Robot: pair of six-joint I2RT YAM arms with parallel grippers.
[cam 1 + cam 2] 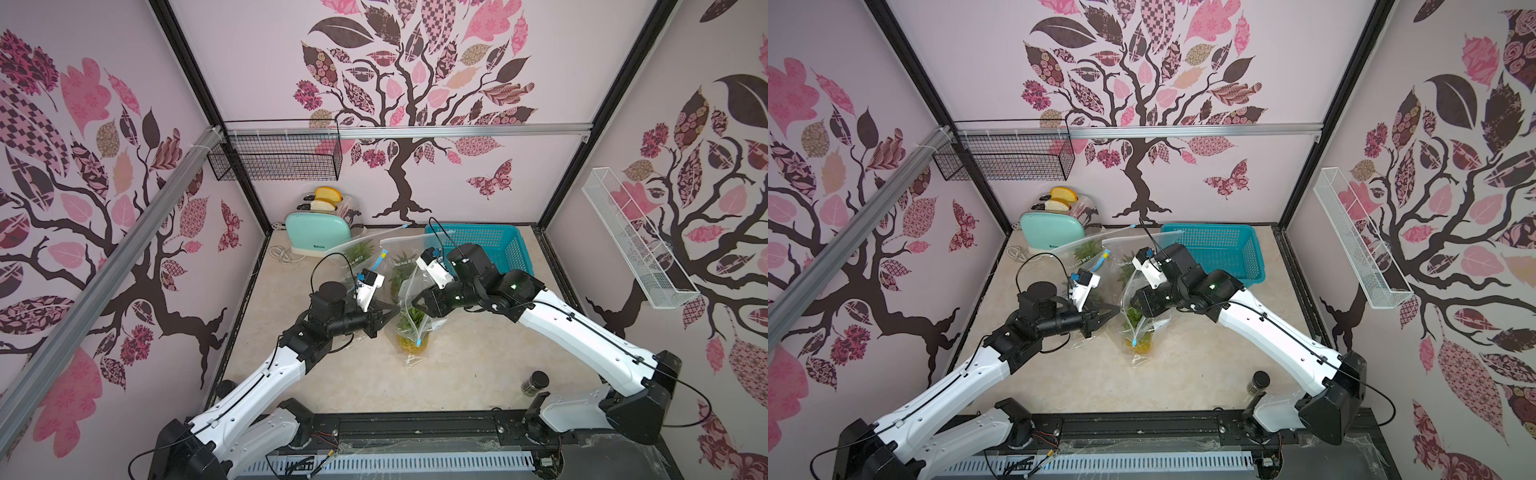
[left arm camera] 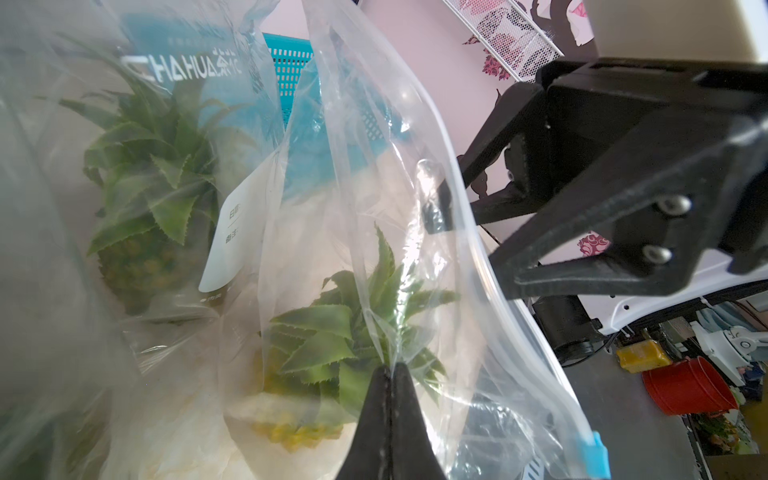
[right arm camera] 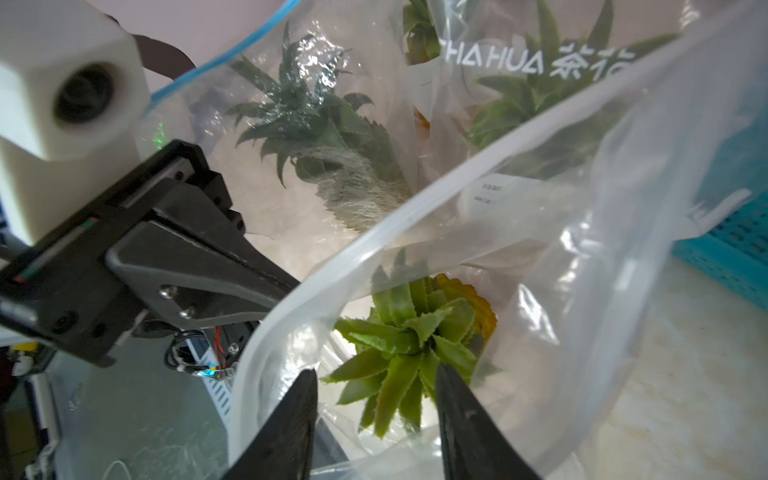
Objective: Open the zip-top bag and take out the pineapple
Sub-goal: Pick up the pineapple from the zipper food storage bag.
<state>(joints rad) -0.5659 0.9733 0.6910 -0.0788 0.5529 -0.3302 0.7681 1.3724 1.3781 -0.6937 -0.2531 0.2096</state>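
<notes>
Pineapple (image 3: 409, 353) sits in the bag (image 3: 582, 291) at mid-table, the nearest of three bags to our base. Its crown points up toward the mouth and its yellow body is low by the table. We judge it roughly upright, though the exact lean is hard to tell. The mouth already gapes, with its rim curving wide and the slider (image 1: 418, 343) at the near end.

Our left gripper (image 2: 390, 369) is clamped on a fold of the bag's wall just beside the crown, holding that side up. Our right gripper (image 3: 376, 374) is at the mouth from the other side, jaws about half apart and empty. The crown lies straight ahead of it and below, in line with the gap between the fingers.

So the right arm is the one to reach, since its approach runs nearly along the fruit's long axis, down onto the leaves. We think it must go deeper, then close low on the crown.

Behind stand a second bag (image 1: 401, 266) and a third bag (image 1: 360, 253), then the basket (image 1: 469, 227) and toaster (image 1: 316, 237) by the back wall.
</notes>
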